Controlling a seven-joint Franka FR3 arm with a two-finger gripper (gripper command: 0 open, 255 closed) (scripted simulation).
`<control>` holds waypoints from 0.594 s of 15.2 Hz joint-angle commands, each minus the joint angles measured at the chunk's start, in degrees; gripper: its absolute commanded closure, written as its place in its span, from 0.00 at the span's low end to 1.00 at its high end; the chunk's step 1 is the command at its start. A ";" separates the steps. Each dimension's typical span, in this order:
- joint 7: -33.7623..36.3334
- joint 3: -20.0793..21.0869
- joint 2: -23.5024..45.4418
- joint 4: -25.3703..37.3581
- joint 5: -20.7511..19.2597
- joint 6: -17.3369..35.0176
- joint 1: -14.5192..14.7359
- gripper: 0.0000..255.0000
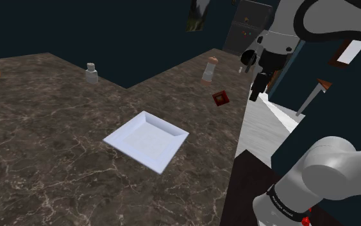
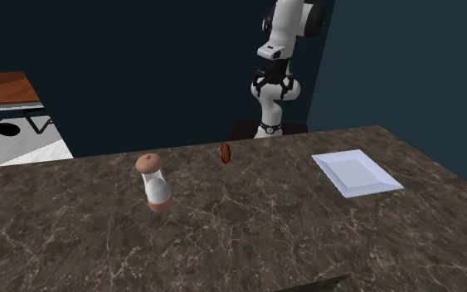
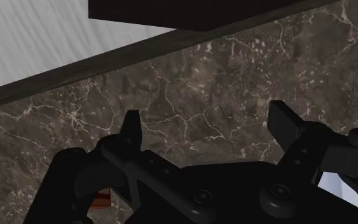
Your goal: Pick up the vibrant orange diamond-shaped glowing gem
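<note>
black gripper [image 3: 208, 127] fingers are seen spread apart in the wrist view, with nothing clasped between them; veined brown marble countertop [image 3: 190, 89] is seen through the gap. in the shoulder view the gripper [image 1: 257, 91] is held above the counter's edge nearest the stand, at the end of the white arm [image 1: 313, 19].

the gem [image 1: 220, 98] is found resting on the countertop [image 1: 57, 147], drawn as a small dark red-orange block. it is placed just to the shoulder view's left of the gripper and lower than it, and is not touched by the fingers. in the second exterior view the gem [image 2: 225, 153] is seen standing on edge near the counter's far side, in front of the arm [image 2: 277, 50].

a white-bodied shaker [image 1: 209, 69] with a brown cap is set beyond the gem in the shoulder view, near it but apart. a white square plate [image 1: 169, 125] is laid flat further toward that view's lower left, well apart from the gem. in the second exterior view the gem is found between the shaker [image 2: 153, 182] and the plate [image 2: 357, 172]. a small pale bottle [image 1: 92, 72] is seen by the counter's far edge.
</note>
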 commanded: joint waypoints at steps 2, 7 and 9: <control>-1.34 -1.14 2.85 1.37 -0.33 0.53 -0.21 0.00; -8.08 -6.24 17.38 9.45 -0.96 2.07 -0.75 0.00; -10.83 -7.97 23.30 13.23 -0.73 2.13 -0.87 0.00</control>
